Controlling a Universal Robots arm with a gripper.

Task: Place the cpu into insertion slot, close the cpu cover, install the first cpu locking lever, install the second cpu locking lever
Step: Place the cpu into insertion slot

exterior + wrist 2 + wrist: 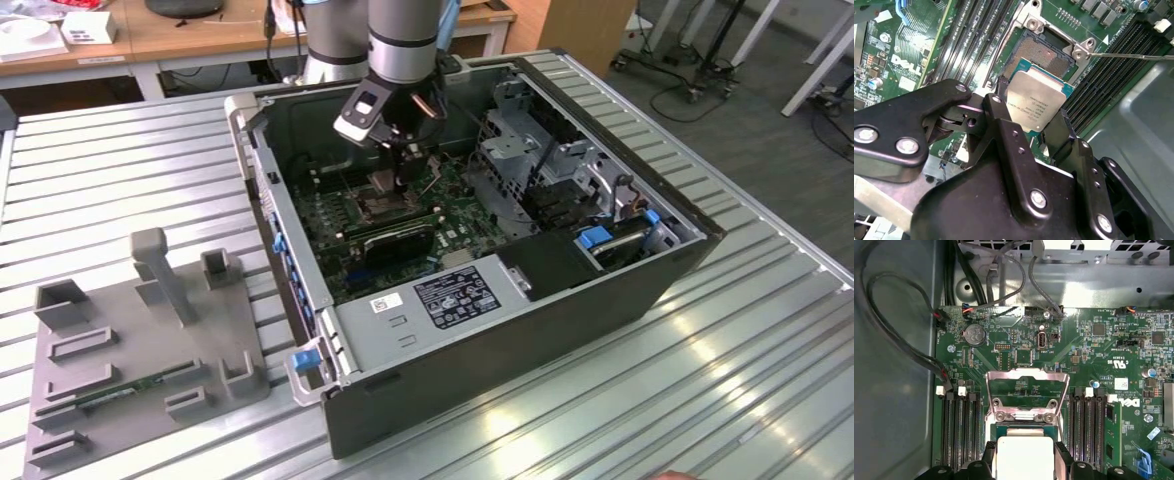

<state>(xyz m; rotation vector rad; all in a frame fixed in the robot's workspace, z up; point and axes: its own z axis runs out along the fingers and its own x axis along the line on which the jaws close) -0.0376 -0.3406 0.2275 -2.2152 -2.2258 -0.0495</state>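
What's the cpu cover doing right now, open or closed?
Open. In the first wrist view the cpu cover stands raised off the insertion slot, whose pin grid lies bare in the second wrist view.

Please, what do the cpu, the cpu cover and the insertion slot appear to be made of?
cpu: pale metal lid, matte with a soft sheen, on a green board edge.
cpu cover: probably thin stamped steel, silvery, reflecting light.
insertion slot: dark centre, likely plastic with fine pins that give a grainy bronze look; its rim is shiny metal.
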